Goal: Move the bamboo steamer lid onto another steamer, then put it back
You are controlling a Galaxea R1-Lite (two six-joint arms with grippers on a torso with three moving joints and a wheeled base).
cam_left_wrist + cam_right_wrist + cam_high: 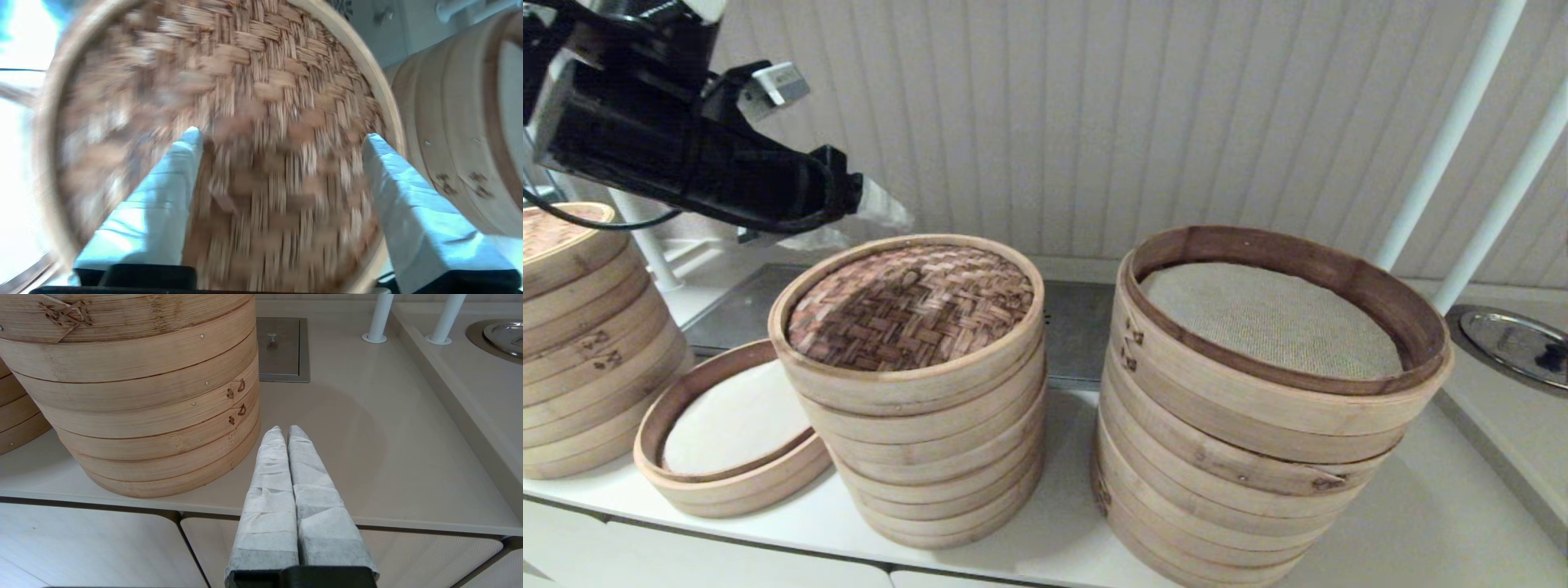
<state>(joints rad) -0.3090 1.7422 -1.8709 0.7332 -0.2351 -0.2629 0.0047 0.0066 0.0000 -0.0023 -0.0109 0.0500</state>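
Observation:
The bamboo steamer lid (911, 306), with its brown basket-weave top and pale rim band, rests on the middle tall stack (931, 465). My left gripper (858, 220) hovers just above the lid's far left edge, open and holding nothing. In the left wrist view the lid (265, 102) fills the picture, and my left gripper (282, 141) spreads its white-wrapped fingers (163, 192) over the weave. The shallow steamer ring (735, 490) with a white liner sits on the counter at the stack's left. My right gripper (284, 430) hangs shut and empty near the counter's front edge.
A wide tall stack (1241, 441) with a grey mesh liner stands at the right, also close beside my right gripper (143, 396). Another lidded stack (580, 351) stands at the far left. White poles (1445, 139) and a steel dish (1511, 339) lie at the back right.

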